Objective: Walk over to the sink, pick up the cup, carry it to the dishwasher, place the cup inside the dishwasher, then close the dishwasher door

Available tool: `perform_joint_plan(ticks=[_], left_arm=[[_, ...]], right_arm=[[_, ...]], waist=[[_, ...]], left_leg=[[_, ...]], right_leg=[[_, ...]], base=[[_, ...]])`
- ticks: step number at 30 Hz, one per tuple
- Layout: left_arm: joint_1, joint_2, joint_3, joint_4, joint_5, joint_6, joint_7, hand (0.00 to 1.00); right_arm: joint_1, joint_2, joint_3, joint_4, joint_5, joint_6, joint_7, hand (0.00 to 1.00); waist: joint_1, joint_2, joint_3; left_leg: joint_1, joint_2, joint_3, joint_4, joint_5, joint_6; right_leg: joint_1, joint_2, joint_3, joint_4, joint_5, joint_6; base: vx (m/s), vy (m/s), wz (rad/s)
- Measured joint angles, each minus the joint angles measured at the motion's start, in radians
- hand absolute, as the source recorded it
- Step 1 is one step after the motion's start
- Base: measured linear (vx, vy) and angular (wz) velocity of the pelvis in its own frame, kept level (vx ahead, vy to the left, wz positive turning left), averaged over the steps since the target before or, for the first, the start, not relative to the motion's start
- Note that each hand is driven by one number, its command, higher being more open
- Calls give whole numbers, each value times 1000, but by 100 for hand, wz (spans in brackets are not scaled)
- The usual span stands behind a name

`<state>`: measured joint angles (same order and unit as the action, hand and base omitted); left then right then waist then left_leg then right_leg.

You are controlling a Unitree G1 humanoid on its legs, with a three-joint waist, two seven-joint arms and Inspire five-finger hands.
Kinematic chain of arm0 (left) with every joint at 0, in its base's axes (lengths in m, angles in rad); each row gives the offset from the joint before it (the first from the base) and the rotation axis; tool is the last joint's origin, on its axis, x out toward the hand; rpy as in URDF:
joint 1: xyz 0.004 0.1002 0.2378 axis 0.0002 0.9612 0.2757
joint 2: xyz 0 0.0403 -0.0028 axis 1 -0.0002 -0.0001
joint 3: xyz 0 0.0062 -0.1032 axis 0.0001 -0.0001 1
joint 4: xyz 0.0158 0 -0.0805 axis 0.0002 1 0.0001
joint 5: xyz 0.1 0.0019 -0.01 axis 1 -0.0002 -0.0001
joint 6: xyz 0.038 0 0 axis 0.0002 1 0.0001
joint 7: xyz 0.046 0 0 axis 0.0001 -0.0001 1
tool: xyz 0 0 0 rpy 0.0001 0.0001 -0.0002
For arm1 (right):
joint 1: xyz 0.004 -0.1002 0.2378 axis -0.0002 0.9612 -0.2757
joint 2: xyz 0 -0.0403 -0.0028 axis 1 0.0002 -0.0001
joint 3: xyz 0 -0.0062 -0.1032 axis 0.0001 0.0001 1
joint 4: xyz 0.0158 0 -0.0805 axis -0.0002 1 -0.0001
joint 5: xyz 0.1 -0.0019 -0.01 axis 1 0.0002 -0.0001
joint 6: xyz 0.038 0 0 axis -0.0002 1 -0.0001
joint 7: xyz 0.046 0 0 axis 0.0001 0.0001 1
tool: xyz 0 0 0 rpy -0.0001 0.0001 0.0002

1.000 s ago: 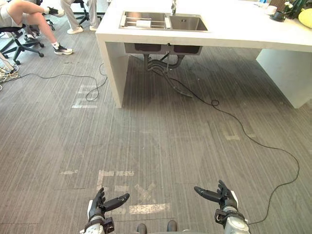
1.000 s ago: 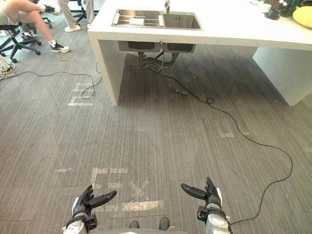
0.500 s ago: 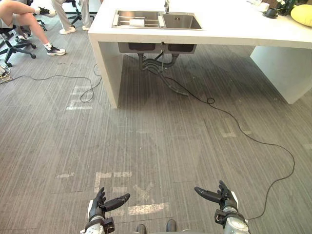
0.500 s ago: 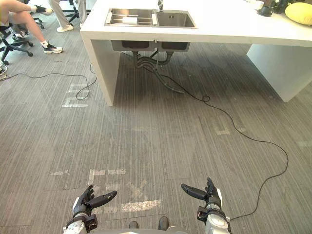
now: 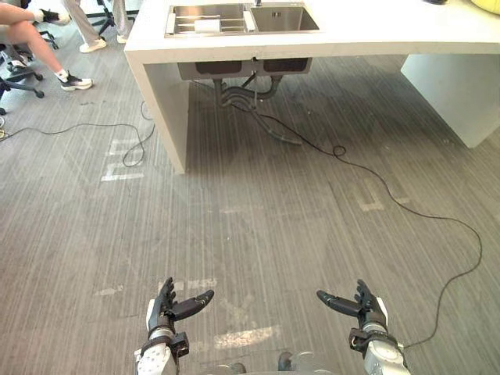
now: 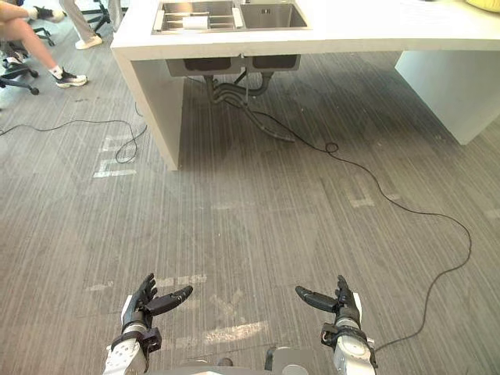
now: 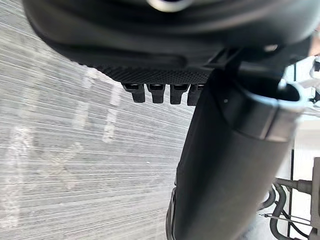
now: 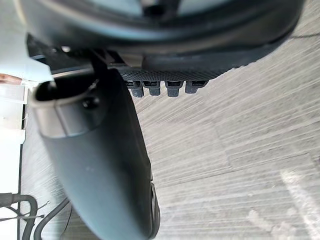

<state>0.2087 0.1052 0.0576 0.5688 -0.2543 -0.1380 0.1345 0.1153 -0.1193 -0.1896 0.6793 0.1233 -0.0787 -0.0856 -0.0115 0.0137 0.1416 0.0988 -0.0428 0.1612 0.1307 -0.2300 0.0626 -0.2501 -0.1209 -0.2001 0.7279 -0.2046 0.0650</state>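
Left eye view puts my left hand (image 5: 173, 306) at the lower left of the frame and my right hand (image 5: 362, 305) at the lower right, both with fingers loosely spread and thumbs turned inward, holding nothing. The sink (image 5: 285, 17) is at the top of the frame, set in a white counter (image 5: 375, 35), well apart from both hands. What I take to be the cup (image 5: 207, 26) is a small white thing lying on the rack (image 5: 183, 23) across the left basin, though it is too small to be sure. I judge this is the approach walk, with nothing of the task done yet. Reading the risks left to right: a seated person's legs (image 5: 35, 39) and a chair (image 5: 14, 74) at the upper left lie close to my line if I drift that way. A thin cable (image 5: 86, 127) lies on the floor near the counter's left leg (image 5: 168, 109), and a foot could catch it. Steering too far left would bring me against that leg's corner, and stopping short would leave the rack beyond reach. The floor (image 5: 258, 226) is grey, finely striped and flat, with pale tape marks (image 5: 242, 337) between my hands. Pipes (image 5: 246, 90) hang under the sink, and the counter's right support (image 5: 457, 94) closes the upper right.
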Motion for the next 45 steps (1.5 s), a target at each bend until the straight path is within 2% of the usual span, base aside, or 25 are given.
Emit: perform_joint_plan(ticks=[3, 5, 6, 7, 8, 9, 10, 13, 15, 18, 20, 23, 25, 26, 27, 28, 29, 33, 35, 37, 41, 42, 43, 44, 45], left_arm=[[15, 0, 2, 0, -1, 1, 15, 100], [2, 0, 8, 0, -2, 2, 21, 100], [-10, 0, 13, 2, -3, 1, 25, 100], [-15, 1, 12, 2, -3, 1, 28, 100], [-16, 7, 12, 2, -2, 1, 35, 100], [-14, 13, 16, 11, -2, 1, 37, 100], [-22, -2, 18, 29, -4, 4, 41, 100], [-42, -19, 12, 29, -12, 2, 39, 100], [-39, -32, 12, 27, -23, 2, 28, 100], [-42, -46, 9, 25, -28, 2, 17, 100], [-54, -49, 6, 20, -42, 2, 16, 100], [-57, -46, 4, 17, -42, 3, 21, 100], [-56, -57, 3, 16, -42, 4, 23, 100], [-51, -60, 3, 15, -42, 4, 27, 100], [-40, -57, 10, 19, -42, 4, 35, 100], [-37, -51, 16, 21, -42, 4, 36, 100], [-39, -43, 16, 27, -43, 4, 37, 100], [-36, -47, -8, 30, -43, 16, 35, 100], [-34, -40, -8, 27, -43, 14, 35, 100], [-47, -23, -10, 25, -43, 9, 37, 100], [-84, -14, -15, 26, -42, -1, 41, 100], [-84, -12, -14, 26, -42, -3, 42, 100], [-81, -6, -12, 26, -42, -4, 45, 100], [-80, -13, -7, 39, -40, -5, 52, 100], [-79, -31, 0, 41, -42, -1, 58, 100]], right_arm=[[11, -5, 0, 0, 0, 8, 1, 100], [2, -14, 0, 1, -3, 10, 1, 100], [-8, -23, 1, 1, -9, 13, 1, 100], [-12, -28, 1, 1, -9, 13, 1, 100], [-11, -35, 3, 2, -12, 12, -1, 100], [-3, -42, 2, 5, -10, 12, -3, 100], [-10, -56, 2, 19, -11, 14, -5, 100], [-34, -55, 17, 23, -10, 21, -9, 100], [-26, -43, 61, 23, -7, 20, -9, 100], [-34, -42, 69, 23, 11, 3, -15, 100], [-54, -48, 64, 24, 12, -1, -24, 100], [-84, -46, 64, 42, 12, 0, -30, 100], [-88, -47, 44, 49, 11, 0, -32, 100], [-84, -52, 39, 58, 11, 1, -37, 100], [-84, -48, 41, 77, 11, 3, -36, 100], [-85, -40, 42, 87, 11, 3, -34, 100], [-76, -30, 42, 96, 10, 4, -33, 100], [-71, -32, 39, 137, 1, 16, -19, 100], [-65, -28, 42, 143, 0, 21, -7, 100], [-68, -21, 44, 142, -1, 19, 0, 100], [-81, -25, 45, 141, -9, 18, 0, 100], [-80, -25, 47, 142, -9, 18, 0, 100], [-73, -24, 52, 142, -9, 18, 1, 100], [-60, -33, 51, 149, -9, 17, -1, 100], [-69, -48, 51, 173, -9, 20, -2, 100]], waist=[[-8, 3, 17], [-15, 9, 30], [-29, 35, 45], [-32, 46, 50], [-31, 39, 46], [-34, 18, 38], [-32, 39, 35], [-31, 72, 33], [-25, 69, 39], [3, 50, 53], [22, 50, 54], [53, 28, 71], [61, 24, 75], [66, 45, 62], [71, 62, 50], [74, 43, 50], [74, 0, 42], [47, -12, 38], [29, -4, 39], [12, 5, 40], [-7, 35, 60], [-7, 35, 60], [-8, 24, 55], [-14, 14, 50], [-4, 37, 43]], left_leg=[[43, -5, -24, 17, -49, 3], [61, 17, -46, 17, -57, -6], [70, 56, -70, 11, -63, -17], [76, 71, -72, 10, -67, -28], [94, 75, -72, 11, -84, -63], [131, 64, -73, 13, -115, -98], [142, 82, -75, 27, -125, -104], [-3, 162, -79, 396, -87, -132], [-174, 261, -74, 852, -37, -130], [-313, 336, 22, 1039, -51, -91], [-421, 324, 49, 970, -53, -94], [-494, 226, 73, 664, -47, -100], [-503, 131, 61, 339, 47, -98], [-506, 116, 32, 218, 128, -79], [-507, 113, -4, 239, 219, -7], [-508, 101, 1, 271, 211, 4], [-504, 66, 30, 292, 155, 6], [-342, -10, 58, 214, 72, 52], [-222, -23, 41, 157, 52, 57], [-129, -21, 11, 92, 51, 57], [-7, 31, -43, 54, 34, 26], [4, 35, -46, 53, 25, 11], [28, 36, -50, 52, -2, -34], [52, 28, -71, 52, -38, -76], [56, 55, -86, 51, -41, -77]], right_leg=[[-84, -55, -43, 123, -69, -21], [-128, -48, -73, 54, -82, -24], [-152, -11, -93, -39, -78, -30], [-161, 10, -97, -100, -62, -29], [-165, 35, -94, -228, 34, -55], [-166, 24, -85, -243, 155, -118], [-164, 28, -97, -205, 126, -113], [-63, 95, -138, -294, 71, -137], [133, 156, -165, -454, 76, -151], [314, 173, -158, -590, 76, -151], [365, 170, -153, -644, 76, -151], [426, 128, -133, -699, 68, -136], [467, 98, -134, -719, 39, -88], [483, 108, -124, -722, 12, -48], [510, 113, -101, -710, -27, -24], [519, 94, -94, -699, -49, -9], [507, 40, -84, -648, -82, 5], [278, -107, 1, -8, -63, 52], [195, -135, -20, 214, -80, 21], [109, -137, -70, 264, -107, -23], [-32, -50, -63, -79, -96, -15], [-44, -31, -50, -152, -69, -14], [-49, -8, -10, -332, 49, -19], [-50, -7, 19, -334, 188, -37], [-57, 4, 5, -306, 167, -58]], base=[[210, 19, 23], [318, -50, 31], [373, -110, 47], [508, -162, 39], [590, -192, 28], [615, -198, 17], [431, -160, 10], [502, -243, 12], [584, -265, 28], [390, -161, 10], [448, -66, -4], [338, 63, -17], [449, 139, -7], [499, 217, -27], [518, 241, -36], [541, 247, -28], [537, 202, -15], [556, 235, -7], [570, 163, 18], [495, 88, 31], [356, -56, 44], [375, -132, 45], [472, -213, 67], [474, -222, 58], [477, -277, 39]])
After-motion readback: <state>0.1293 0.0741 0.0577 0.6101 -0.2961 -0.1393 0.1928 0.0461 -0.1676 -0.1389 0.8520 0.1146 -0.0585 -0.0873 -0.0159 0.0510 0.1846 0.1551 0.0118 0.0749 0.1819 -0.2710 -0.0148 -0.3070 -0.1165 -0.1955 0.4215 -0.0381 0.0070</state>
